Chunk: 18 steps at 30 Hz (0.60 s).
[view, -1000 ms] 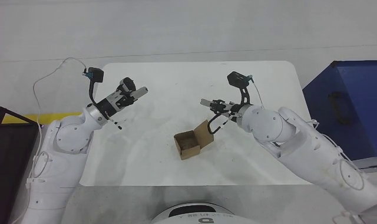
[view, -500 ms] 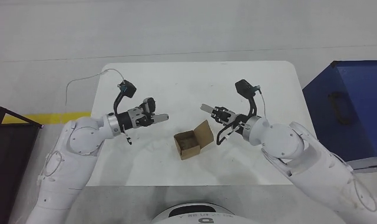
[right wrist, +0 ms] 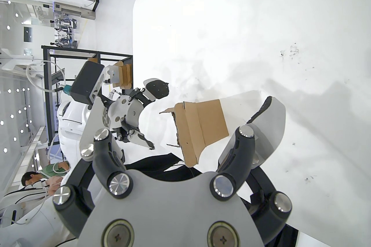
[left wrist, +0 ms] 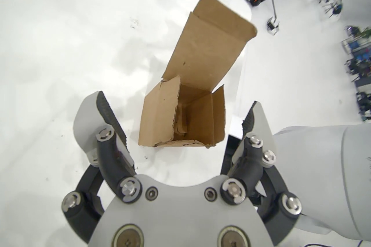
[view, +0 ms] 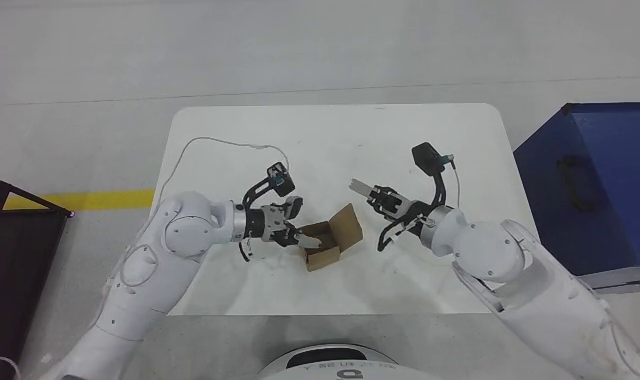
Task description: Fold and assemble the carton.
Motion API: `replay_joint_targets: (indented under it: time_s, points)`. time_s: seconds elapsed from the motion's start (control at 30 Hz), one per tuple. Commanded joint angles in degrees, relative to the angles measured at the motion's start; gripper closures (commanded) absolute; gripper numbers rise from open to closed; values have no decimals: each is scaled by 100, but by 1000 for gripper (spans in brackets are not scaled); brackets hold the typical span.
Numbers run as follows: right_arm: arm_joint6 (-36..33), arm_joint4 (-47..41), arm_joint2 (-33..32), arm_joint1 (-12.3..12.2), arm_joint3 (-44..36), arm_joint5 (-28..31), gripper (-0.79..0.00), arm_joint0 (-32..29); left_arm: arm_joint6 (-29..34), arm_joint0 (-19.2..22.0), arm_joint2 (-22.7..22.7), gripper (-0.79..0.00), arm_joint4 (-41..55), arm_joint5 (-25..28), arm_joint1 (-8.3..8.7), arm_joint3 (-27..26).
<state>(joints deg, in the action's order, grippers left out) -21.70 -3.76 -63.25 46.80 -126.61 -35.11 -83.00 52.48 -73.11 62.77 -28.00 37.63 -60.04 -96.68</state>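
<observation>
A small brown carton (view: 322, 244) stands open-topped near the table's front middle, its lid flap (view: 346, 224) raised toward the right. In the left wrist view the carton (left wrist: 185, 115) shows an empty inside, with the lid flap (left wrist: 211, 51) leaning away. My left gripper (view: 302, 228) is open at the carton's left side, and its fingers (left wrist: 100, 112) flank the near wall; I cannot tell whether they touch it. My right gripper (view: 372, 216) hangs open just right of the flap, apart from it. The right wrist view shows the carton (right wrist: 200, 126) between its spread fingers (right wrist: 269, 115).
The white table (view: 300, 140) has a rounded edge all around. A blue bin (view: 590, 190) stands off its right side and a black frame (view: 20, 240) off its left. A thin cable (view: 215, 142) trails over the table behind the left arm.
My left arm swung from the table's left side to the carton's left wall. The right gripper drifted slightly right and toward the front. The carton has not moved.
</observation>
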Motion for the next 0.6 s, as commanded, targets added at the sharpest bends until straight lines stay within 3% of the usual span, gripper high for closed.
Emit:
replay_joint_targets:
  time_s: [0.0, 0.2, 0.23, 0.3, 0.37, 0.47, 0.57]
  points:
    - [8, 15, -51, 1, -42, 19, -785, -75, -284, 45, -114, -785, -519, -36, -20, -49]
    - [3, 17, -191, 10, -87, 132, -785, -264, -412, 66, -333, -520, -1414, -220, -24, -245]
    - [-13, 27, -203, 12, -87, 152, -785, -284, -395, 66, -363, -391, -1490, -230, -23, -257]
    - [-59, 34, -224, 18, -78, 193, -785, -309, -306, 83, -424, -237, -1565, -255, -20, -283]
    - [-95, 49, -243, 24, -72, 215, -785, -323, -248, 99, -462, 0, -1658, -341, -18, -335]
    - [-124, 73, -266, 36, -58, 256, -785, -343, -190, 95, -513, 0, -1657, -597, -23, -348]
    - [-81, 226, -286, 44, -48, 196, -785, -356, -273, 147, -483, 0, -1914, -1227, -40, -392]
